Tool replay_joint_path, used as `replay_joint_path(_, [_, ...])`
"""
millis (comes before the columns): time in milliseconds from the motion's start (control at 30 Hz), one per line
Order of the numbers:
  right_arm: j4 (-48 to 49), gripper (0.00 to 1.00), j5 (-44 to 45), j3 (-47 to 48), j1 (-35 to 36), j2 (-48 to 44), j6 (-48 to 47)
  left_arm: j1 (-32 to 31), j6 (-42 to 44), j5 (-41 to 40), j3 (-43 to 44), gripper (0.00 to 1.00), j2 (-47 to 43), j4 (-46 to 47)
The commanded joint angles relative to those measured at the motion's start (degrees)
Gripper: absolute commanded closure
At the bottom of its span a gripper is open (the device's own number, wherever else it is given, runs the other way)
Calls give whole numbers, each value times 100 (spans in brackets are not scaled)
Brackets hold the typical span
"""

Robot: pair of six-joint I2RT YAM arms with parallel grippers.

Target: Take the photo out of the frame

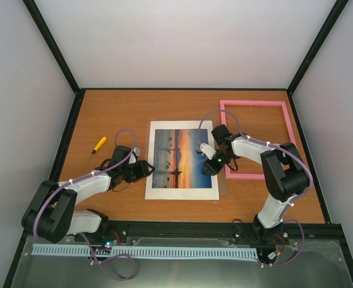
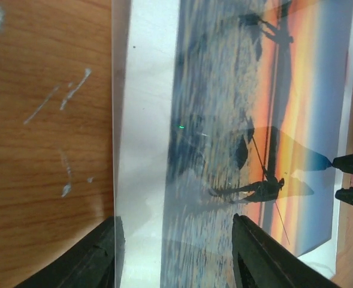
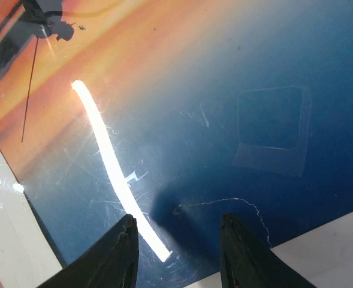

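The photo (image 1: 176, 157), an orange sunset over blue water, lies flat at the table's middle inside a white mat (image 1: 164, 193) under a glossy clear sheet. The pink frame (image 1: 254, 103) lies empty at the back right, apart from the photo. My left gripper (image 1: 147, 170) is open, low over the mat's left border. Its fingers (image 2: 107, 255) straddle the sheet's left edge, with the photo (image 2: 236, 120) ahead of them. My right gripper (image 1: 207, 165) is open at the photo's right edge. Its fingers (image 3: 119, 252) hover over the blue part of the photo (image 3: 224, 90).
A yellow-handled screwdriver (image 1: 99, 144) lies at the left of the wooden table (image 1: 116, 114). A brown backing board corner (image 1: 223, 191) peeks from under the mat's right side. The right arm reaches across the frame's near rail (image 1: 245, 176). Black posts and walls enclose the table.
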Motion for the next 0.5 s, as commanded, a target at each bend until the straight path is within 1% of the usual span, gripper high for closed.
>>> replay_joint_path(0, [-182, 63, 357, -140, 35, 210, 25, -22, 53, -176, 252, 47, 9, -491])
replay_joint_path(167, [-190, 64, 349, -121, 29, 250, 19, -22, 60, -23, 162, 44, 96, -484])
replay_joint_path(467, [-197, 64, 346, -124, 36, 280, 11, -21, 49, 490, 10, 44, 319, -176])
